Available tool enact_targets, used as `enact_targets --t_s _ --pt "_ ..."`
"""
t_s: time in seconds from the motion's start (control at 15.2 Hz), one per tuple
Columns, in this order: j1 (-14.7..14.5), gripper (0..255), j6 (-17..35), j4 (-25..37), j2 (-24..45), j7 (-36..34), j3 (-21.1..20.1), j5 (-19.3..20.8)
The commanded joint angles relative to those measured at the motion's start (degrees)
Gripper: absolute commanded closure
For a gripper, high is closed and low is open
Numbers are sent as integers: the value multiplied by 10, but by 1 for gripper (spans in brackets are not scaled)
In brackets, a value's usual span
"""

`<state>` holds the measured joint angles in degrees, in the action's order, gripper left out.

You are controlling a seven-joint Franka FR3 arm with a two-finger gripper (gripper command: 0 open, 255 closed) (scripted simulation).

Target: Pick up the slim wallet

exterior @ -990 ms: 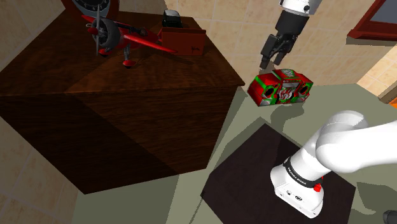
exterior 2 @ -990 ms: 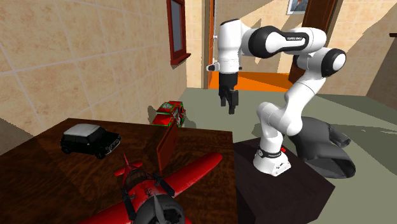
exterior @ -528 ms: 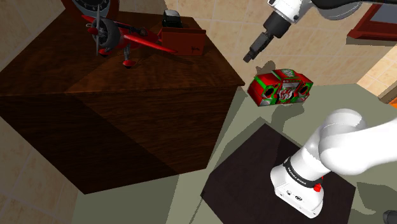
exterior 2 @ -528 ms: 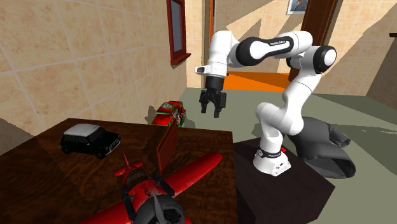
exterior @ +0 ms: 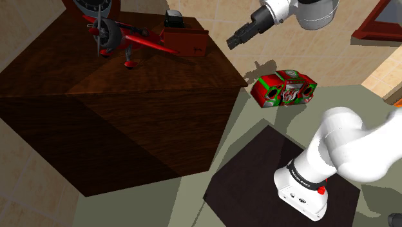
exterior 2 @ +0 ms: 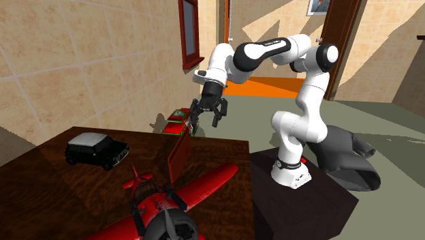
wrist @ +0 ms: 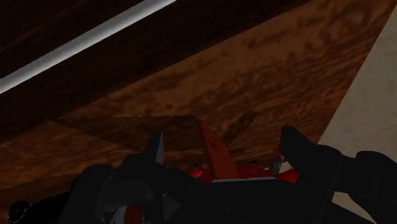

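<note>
Tan tiled walls (exterior 2: 82, 61) and a grey-green floor (exterior: 129, 206) surrounded a dark wooden desk (exterior: 129, 116). The slim wallet (exterior: 185, 42), reddish-brown, stood upright on its edge on the desk, toward the far side in the shoulder view. It was just beside a black toy car (exterior: 172, 18) with a pale roof and close to a red toy aeroplane (exterior: 125, 40). Whether the wallet touched the aeroplane could not be told.

The tool (exterior: 233, 40) hung in the air off the desk's corner, to the shoulder view's right of the wallet and well apart from it. It was tilted so that it pointed toward the desk. Its two black fingers stood apart and gripped nothing. In the wrist view the grained wood of the desk top lay beyond them.

A red-and-green boombox (exterior: 287, 89) sat on the floor near that corner of the desk. The white arm (exterior 2: 303, 102) rose from a dark box stand (exterior: 245, 180) set on the floor beside the desk.
</note>
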<state>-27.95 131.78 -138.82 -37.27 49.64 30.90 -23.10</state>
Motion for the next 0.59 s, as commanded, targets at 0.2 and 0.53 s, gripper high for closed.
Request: enact_targets --t_s 0.2,0.53 --pt "-179 0 33 64 21 241 143 -126" --pt "-278 0 30 95 17 360 222 -180"
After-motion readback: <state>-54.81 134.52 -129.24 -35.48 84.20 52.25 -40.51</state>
